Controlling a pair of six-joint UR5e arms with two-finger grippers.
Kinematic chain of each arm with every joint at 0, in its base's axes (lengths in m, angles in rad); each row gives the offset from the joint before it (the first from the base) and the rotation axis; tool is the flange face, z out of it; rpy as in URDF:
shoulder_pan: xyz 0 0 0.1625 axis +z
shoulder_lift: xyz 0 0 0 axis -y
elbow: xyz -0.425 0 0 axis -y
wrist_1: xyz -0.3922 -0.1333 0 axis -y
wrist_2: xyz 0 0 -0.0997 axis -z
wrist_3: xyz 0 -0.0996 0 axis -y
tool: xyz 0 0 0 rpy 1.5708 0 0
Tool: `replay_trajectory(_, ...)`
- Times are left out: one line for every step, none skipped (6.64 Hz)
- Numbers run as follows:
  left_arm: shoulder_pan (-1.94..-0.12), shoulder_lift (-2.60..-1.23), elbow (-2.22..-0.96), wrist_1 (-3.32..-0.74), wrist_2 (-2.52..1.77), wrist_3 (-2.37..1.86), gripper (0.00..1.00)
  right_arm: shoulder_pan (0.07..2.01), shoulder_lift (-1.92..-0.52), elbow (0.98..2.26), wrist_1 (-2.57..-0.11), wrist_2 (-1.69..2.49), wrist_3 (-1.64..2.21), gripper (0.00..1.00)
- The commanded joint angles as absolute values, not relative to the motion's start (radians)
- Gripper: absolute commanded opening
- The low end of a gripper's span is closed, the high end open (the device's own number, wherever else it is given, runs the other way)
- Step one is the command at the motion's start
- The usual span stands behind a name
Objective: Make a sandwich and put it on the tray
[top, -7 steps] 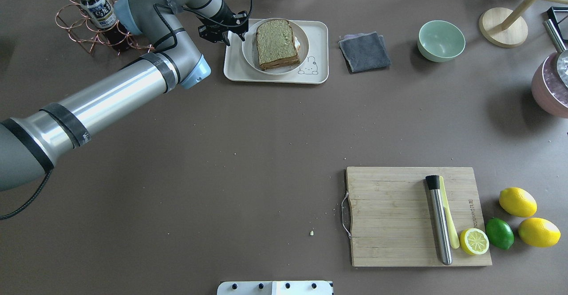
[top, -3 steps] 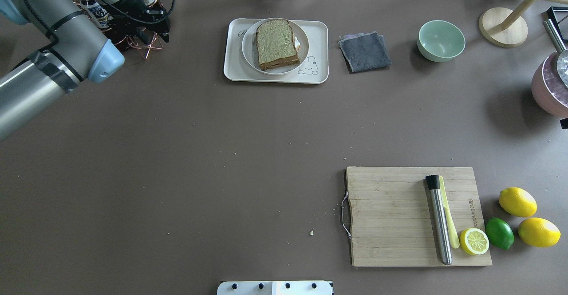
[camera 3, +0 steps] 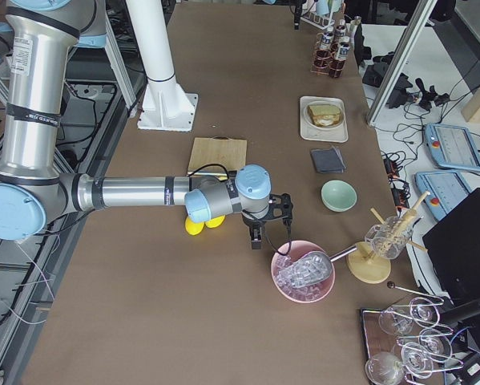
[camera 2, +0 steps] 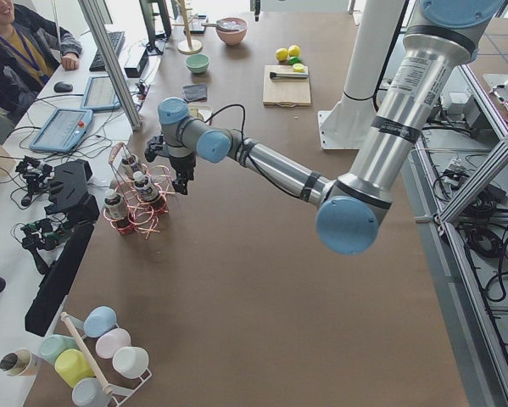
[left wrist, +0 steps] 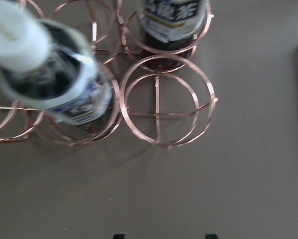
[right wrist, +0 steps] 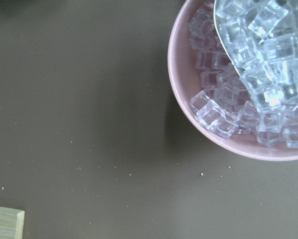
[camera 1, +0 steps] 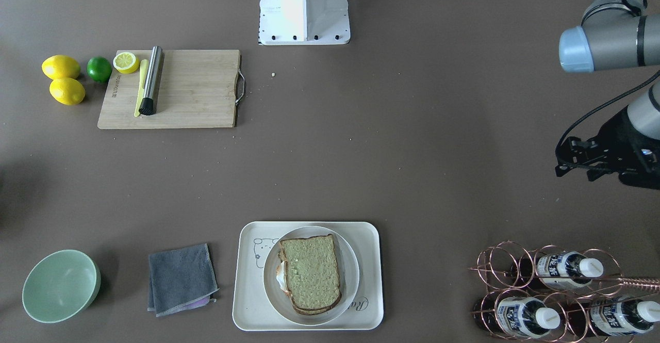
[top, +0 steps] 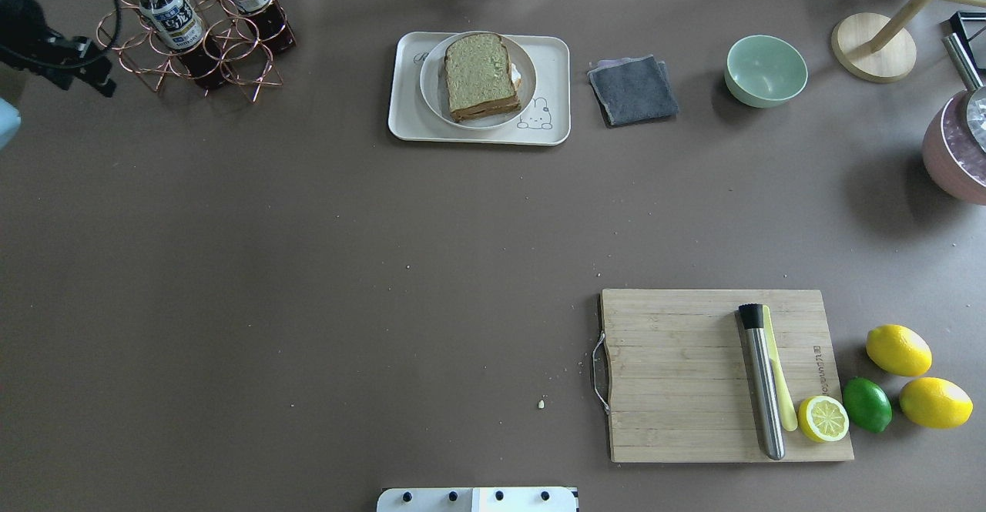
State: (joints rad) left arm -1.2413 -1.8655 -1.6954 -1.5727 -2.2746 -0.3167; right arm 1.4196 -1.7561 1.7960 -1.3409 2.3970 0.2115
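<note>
The sandwich (top: 479,73), speckled bread on top with a sliver of white egg (camera 1: 281,280) at one side, lies on a round white plate (top: 431,92) on the cream tray (top: 404,123); it also shows in the front-facing view (camera 1: 312,273). My left gripper (top: 96,73) is open and empty, near the table's far left edge beside the bottle rack, well away from the tray; it also shows in the front-facing view (camera 1: 559,161). My right gripper (camera 3: 264,239) hangs over the table beside the pink ice bowl; it is open.
A copper rack with bottles (top: 200,42) stands close to my left gripper. A grey cloth (top: 633,90) and green bowl (top: 765,70) lie right of the tray. A cutting board (top: 678,373) with muddler, lemons and lime sits near right. A pink bowl of ice (right wrist: 228,99) is by my right gripper.
My left arm has drawn back from the tray, swinging left past the bottle rack to the table's left edge. The sandwich, plate and tray have not moved.
</note>
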Motion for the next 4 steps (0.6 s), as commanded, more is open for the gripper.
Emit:
replay_trajectory(-1.369, -1.66, -1.804, -1.525, -2.319, -0.09, 0.72, 1.507, -1.727, 1.833, -1.579, 2.362, -0.008, 1.0)
replay_trajectory(-1.428, -1.602, -1.793, -1.525, -2.383, -0.012, 0.72, 1.555, -1.727, 1.835, -1.657, 2.34, -0.102, 1.0)
replay_trajectory(-1.481, -1.564, -1.793, -1.516, -2.388, 0.041, 0.72, 1.572, -1.729, 1.838, -1.692, 2.3, -0.13, 1.0)
replay_trajectory(-1.515, -1.524, -1.798, -1.513, -2.393, 0.088, 0.73, 1.586, -1.732, 1.835, -1.718, 2.296, -0.153, 1.0)
